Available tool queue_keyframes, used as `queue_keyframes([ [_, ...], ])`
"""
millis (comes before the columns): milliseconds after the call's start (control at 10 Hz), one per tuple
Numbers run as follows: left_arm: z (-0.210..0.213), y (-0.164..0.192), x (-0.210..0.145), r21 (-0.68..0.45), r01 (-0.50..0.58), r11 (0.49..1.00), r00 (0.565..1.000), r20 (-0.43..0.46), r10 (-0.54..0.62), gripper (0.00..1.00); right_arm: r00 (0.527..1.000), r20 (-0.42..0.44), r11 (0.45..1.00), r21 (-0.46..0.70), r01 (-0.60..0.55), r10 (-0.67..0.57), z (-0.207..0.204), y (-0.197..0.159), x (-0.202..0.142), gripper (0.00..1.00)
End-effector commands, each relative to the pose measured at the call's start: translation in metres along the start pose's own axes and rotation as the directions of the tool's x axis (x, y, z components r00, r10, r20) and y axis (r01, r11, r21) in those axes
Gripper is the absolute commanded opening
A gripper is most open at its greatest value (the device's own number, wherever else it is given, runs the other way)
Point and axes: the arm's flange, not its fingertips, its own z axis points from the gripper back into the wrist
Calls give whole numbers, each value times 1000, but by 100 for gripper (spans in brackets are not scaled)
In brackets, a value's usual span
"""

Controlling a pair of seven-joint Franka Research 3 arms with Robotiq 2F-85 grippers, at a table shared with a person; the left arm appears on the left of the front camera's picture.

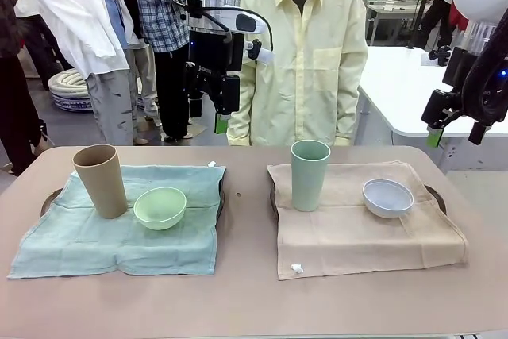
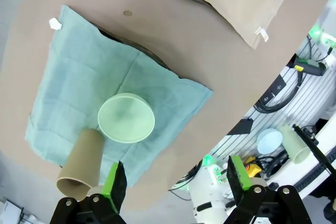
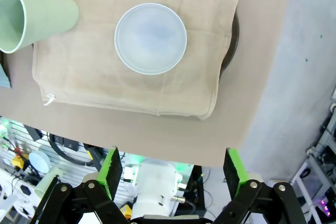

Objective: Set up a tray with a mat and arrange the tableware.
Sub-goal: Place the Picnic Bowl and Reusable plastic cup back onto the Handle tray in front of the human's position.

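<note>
We judge the arranging to be at or near its end: both settings look laid, and both of our hands hang raised above the table [image 1: 246, 307] with nothing in them.

Our left hand [image 2: 173, 182] stands with its fingers spread wide and empty. Well below it, in the left wrist view, the light blue cloth mat [image 2: 84, 77] lies over a dark tray [image 2: 139, 51] whose rim peeps out at the cloth's edge. The small round mint-green bowl [image 2: 126, 117] sits on the mat straight ahead of the fingers, and the tall tapered tan plastic cup [image 2: 81, 163] stands just beside it, nearer the left finger.

Our right hand [image 3: 173, 174] is likewise wide apart and holding nothing. Below and ahead of it the tan cloth mat [image 3: 94, 77] covers a second tray, with the pale grey-white round bowl [image 3: 150, 38] on it ahead of the hand and the tall mint-green plastic cup [image 3: 37, 19] off to the side of the left finger.

If anything remains, we think it is only a check of spacing; any nudge would call for a slow descent onto a rim, since the light cups could tip.
</note>
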Motion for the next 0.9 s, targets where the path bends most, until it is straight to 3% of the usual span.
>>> queue_keyframes([
  [0,0,0,0,0,0,1000,1000,0,0,100,1000,0,1000,0,0,0,0,0,0,100],
  [200,0,5,-24,-120,-126,985,992,-11,126,100,999,8,999,-26,41,-41,0,2,-14,100],
  [500,1,43,-91,-177,-291,940,954,25,300,100,993,24,993,26,115,-115,1,-30,-31,100],
  [700,8,73,-146,-206,-339,918,927,94,364,100,984,54,981,110,161,-168,17,-59,-44,100],
  [800,8,87,-177,-245,-371,896,900,143,411,100,983,64,964,215,154,-171,27,-76,-48,100],
])
